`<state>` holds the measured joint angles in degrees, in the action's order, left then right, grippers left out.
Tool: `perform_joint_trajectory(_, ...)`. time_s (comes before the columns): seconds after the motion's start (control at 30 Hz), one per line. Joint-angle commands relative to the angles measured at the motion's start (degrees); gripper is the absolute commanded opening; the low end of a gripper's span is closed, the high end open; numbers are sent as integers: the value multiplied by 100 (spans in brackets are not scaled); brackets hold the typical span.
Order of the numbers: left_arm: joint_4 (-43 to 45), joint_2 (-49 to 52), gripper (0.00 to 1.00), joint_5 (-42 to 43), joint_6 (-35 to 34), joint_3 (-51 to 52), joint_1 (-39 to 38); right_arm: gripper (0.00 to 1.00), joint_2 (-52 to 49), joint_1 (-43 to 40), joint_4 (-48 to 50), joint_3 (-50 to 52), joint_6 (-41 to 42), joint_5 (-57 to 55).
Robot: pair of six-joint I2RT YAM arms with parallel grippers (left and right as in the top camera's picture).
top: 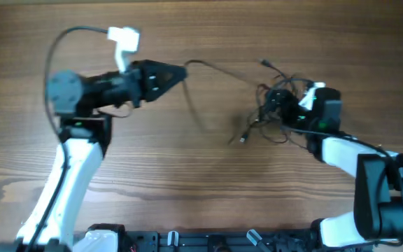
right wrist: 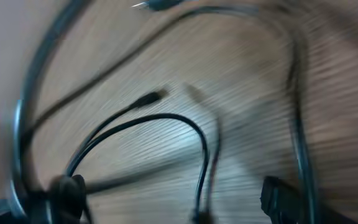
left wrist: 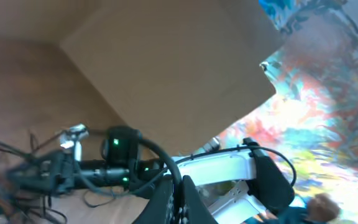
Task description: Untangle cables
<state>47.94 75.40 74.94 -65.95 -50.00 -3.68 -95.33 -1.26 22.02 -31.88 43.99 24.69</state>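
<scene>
- Looking from overhead, the left gripper (top: 179,73) is clenched on one strand of the cables (top: 275,98), whose knotted bundle lies on the tabletop (top: 187,175) further right
- Over that bundle sits the right gripper (top: 285,108)
- Left wrist: blurred, bundle at lower left
- Right wrist: jaws released, spread wide, loose strands lying between them

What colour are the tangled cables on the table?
Black; the cables show best in the overhead view.
</scene>
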Motion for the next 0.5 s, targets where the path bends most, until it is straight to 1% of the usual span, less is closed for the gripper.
perform_joint_trajectory(0.0,70,-365,4,411,-98,-66,420,93,-79,-428,4,11,105,278)
perform_joint_trajectory(0.07,63,-365,4,476,-98,-66,533,93,-79,-568,-13,11,118,234)
perform_joint_trajectory(0.1,31,-363,4,496,-96,-63,588,99,-79,-625,-13,11,122,238)
perform_joint_trajectory(0.23,-256,-361,4,496,-33,-63,758,100,-79,-704,17,11,96,299)
perform_joint_trajectory(0.33,-251,-407,4,518,-221,-66,1099,100,-79,-708,-348,11,116,-424)
perform_joint_trajectory(0.37,-249,-428,4,551,-299,-66,1276,100,-79,-708,-409,11,55,-382)
perform_joint_trajectory(0.4,-251,-450,4,566,-341,-66,1392,100,-79,-708,-321,11,-175,42)
perform_joint_trajectory(0.43,-251,-459,4,581,-356,-66,1482,100,-79,-693,61,11,-619,929)
perform_joint_trajectory(0.47,-251,-459,4,579,-354,-63,1484,100,-79,-625,658,11,-1012,1781)
